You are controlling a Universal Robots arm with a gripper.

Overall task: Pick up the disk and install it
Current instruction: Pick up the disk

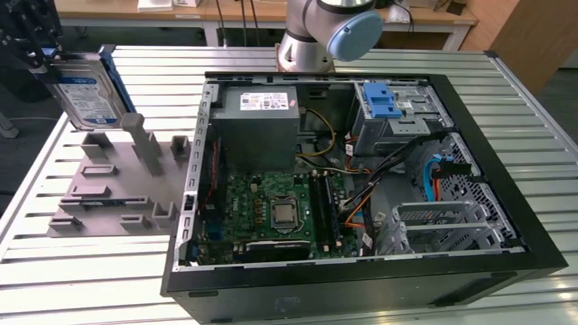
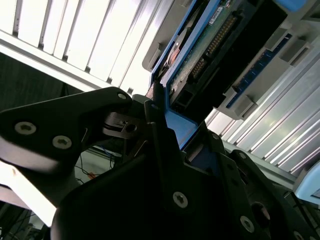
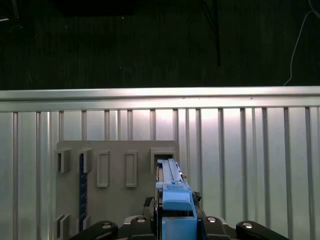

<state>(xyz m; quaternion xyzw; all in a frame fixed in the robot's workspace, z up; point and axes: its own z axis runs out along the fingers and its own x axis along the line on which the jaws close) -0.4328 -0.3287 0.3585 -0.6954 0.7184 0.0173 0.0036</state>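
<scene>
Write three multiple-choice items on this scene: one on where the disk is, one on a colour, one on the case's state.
1. Where is the disk?
A) inside the computer case
B) flat on the floor
C) upright in the gripper's jaws, over the grey fixture

2. What colour is the disk's carrier?
A) red
B) blue
C) yellow

3. How is the computer case?
A) open, motherboard exposed
B) closed
C) wrapped in plastic

Answers:
1 C, the exterior view shows it held outside the case.
2 B, blue edges frame the drive.
3 A, no panel covers the boards.
</scene>
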